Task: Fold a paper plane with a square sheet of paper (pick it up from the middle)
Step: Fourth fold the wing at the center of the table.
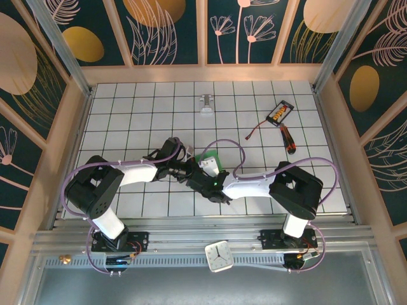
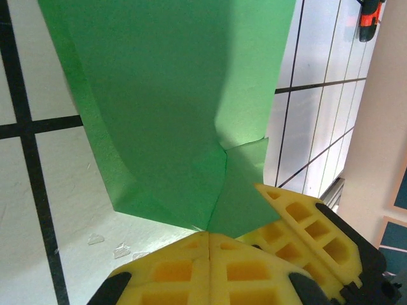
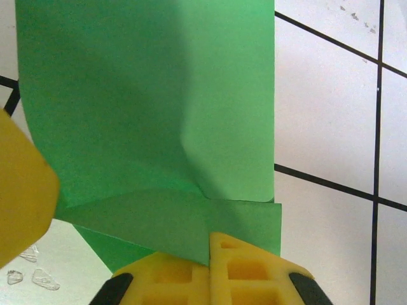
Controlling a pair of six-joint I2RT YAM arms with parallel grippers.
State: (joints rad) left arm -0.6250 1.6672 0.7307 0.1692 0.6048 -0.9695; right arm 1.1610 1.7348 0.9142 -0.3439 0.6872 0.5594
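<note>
**Green sheet (image 1: 210, 157) pinched from two sides**

The left hand (image 2: 210, 236) and right hand (image 3: 210, 240) each clamp a folded edge, holding the paper near the middle of the desk (image 1: 159, 101), probably to steady it for creasing

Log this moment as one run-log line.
step: folding | left hand: shut on paper | right hand: shut on paper | paper: creased, one flap folded, not yet a dart

Top view: the arms (image 1: 251, 185) cover most of the paper (image 1: 210, 156), with just a green corner peeking out. Left wrist: paper runs off the top edge, and a red-black object (image 2: 367, 19) is clipped at the corner, unidentifiable. Right wrist: a blurred yellow shape (image 3: 22, 190) crowds the left edge.
</note>
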